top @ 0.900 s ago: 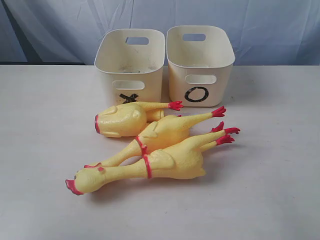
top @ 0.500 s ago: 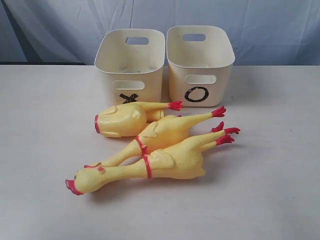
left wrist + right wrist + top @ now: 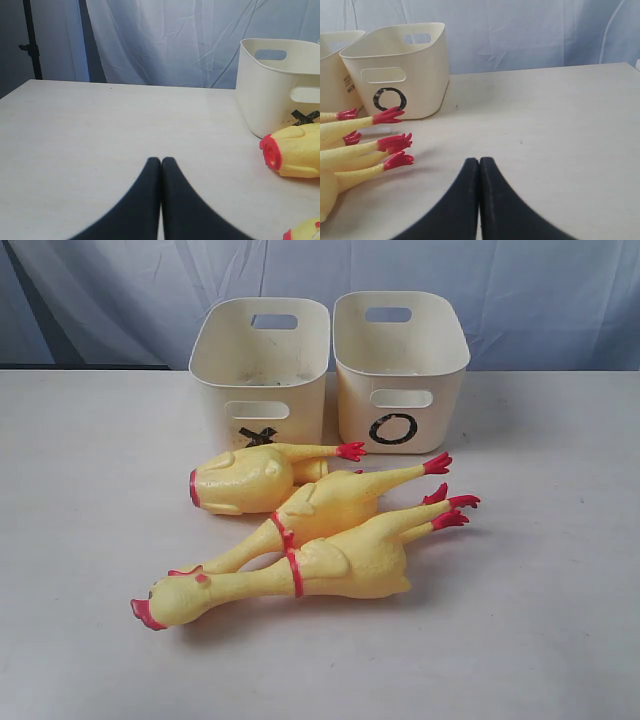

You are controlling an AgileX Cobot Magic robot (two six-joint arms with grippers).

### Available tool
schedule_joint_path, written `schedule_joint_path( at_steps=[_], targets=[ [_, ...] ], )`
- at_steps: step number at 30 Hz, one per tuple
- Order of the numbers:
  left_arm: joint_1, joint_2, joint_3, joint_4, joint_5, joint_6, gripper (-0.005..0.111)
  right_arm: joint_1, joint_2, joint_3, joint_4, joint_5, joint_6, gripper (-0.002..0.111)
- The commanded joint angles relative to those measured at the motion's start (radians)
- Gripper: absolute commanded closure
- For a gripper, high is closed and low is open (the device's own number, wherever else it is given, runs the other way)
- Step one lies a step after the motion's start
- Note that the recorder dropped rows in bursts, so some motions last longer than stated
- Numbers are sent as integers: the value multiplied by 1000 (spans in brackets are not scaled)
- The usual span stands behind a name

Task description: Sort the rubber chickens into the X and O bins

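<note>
— Exterior view first: where does everything lie?
— Take the cream plastic tub marked with a black X, the X bin (image 3: 215,410), as the mark. Its twin marked with a black O, the O bin (image 3: 445,405), stands just beside it on the right. Whether their rims touch, I cannot tell. Both stand upright on the pale table (image 3: 80,540). Directly before the X bin lies the yellow rubber headless body (image 3: 240,480), with its red-rimmed neck end to the left and one red foot reaching towards the O bin. Farther from the X bin is a long yellow rubber chicken with a red neck band, the middle chicken (image 3: 330,505), lying slantwise against that body. Farthest out lies its like, the front chicken (image 3: 345,565), touching it, red beak to the left.
— The left wrist view?
— The black left gripper (image 3: 161,161) has its two fingers pressed together with nothing between them, well above the table. The X bin (image 3: 265,100) stands well beyond it, with the headless body (image 3: 295,155) right before that bin.
— The right wrist view?
— The black right gripper (image 3: 479,161) is likewise closed tight, gripping nothing. The O bin (image 3: 420,90) stands beyond it, and the X bin (image 3: 332,80) is just past that at the frame's edge. The chickens' red feet (image 3: 390,115) lie before the two bins.
</note>
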Motion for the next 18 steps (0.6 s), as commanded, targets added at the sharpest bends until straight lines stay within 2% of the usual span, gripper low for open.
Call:
schedule_joint_path(
  at_steps=[1, 14, 18],
  targets=[
    [-4, -2, 4, 0, -13, 0, 107, 1, -4, 1, -3, -7, -5, 109],
    [-4, -2, 4, 0, -13, 0, 107, 1, -4, 1, 8, -9, -4, 109],
    [-4, -2, 4, 0, -13, 0, 107, 1, -4, 1, 93, -15, -3, 109]
  ],
)
